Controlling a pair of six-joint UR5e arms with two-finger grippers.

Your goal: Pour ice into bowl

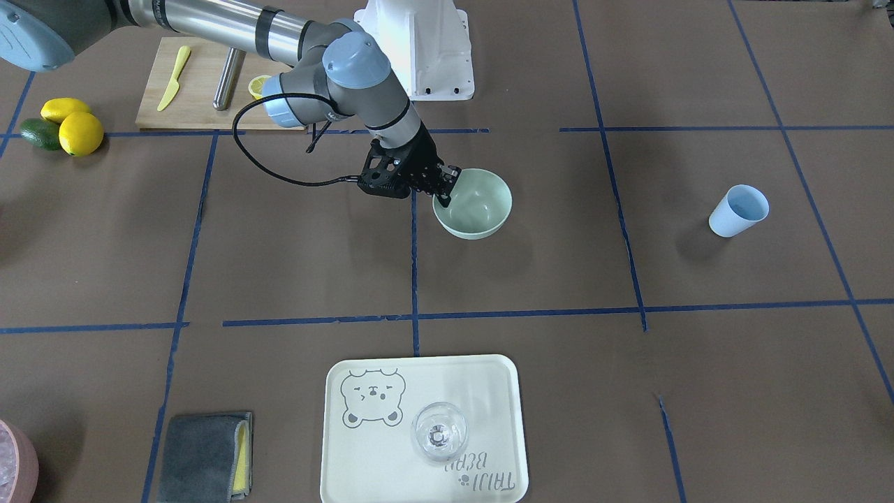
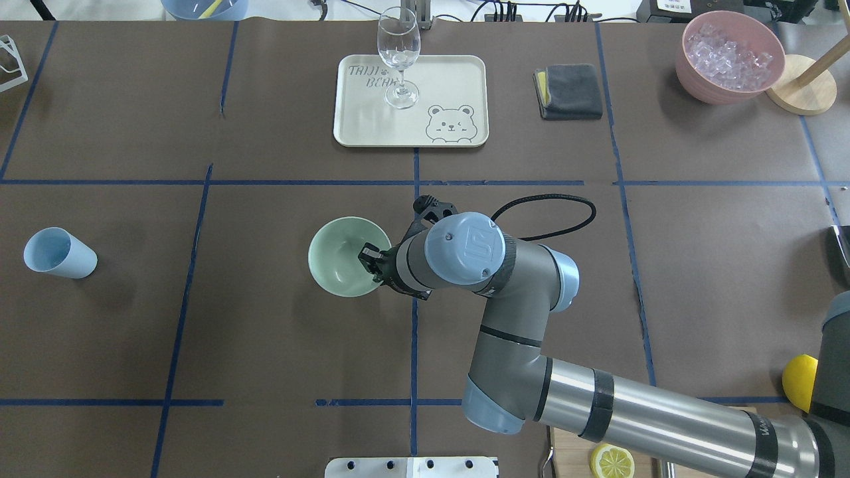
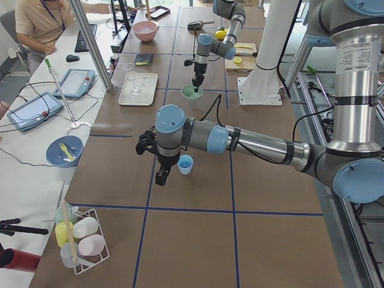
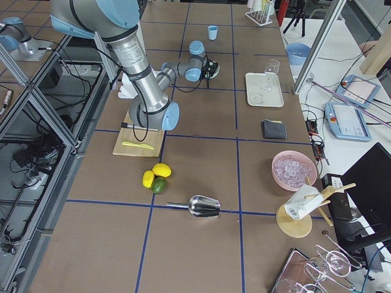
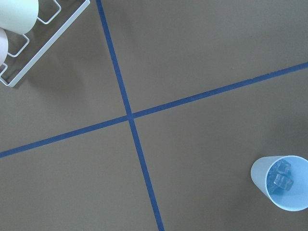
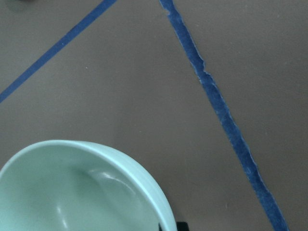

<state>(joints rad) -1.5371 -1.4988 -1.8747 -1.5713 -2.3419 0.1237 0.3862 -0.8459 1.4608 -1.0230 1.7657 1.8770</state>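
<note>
Left pincer (image 3: 161, 176) of mine hangs high just beside the light blue cup (image 2: 60, 253); only the side camera catches it, so I can't tell if it's released or clenched; the ice (image 5: 283, 174) sits in that upright cup, way out on my left; the bowl (image 2: 339, 265) is well apart from it, toward the middle, so I reckon left is the arm for the pour; right pincer (image 2: 370, 259) straddles the bowl's right-hand rim and looks clenched on it.
</note>
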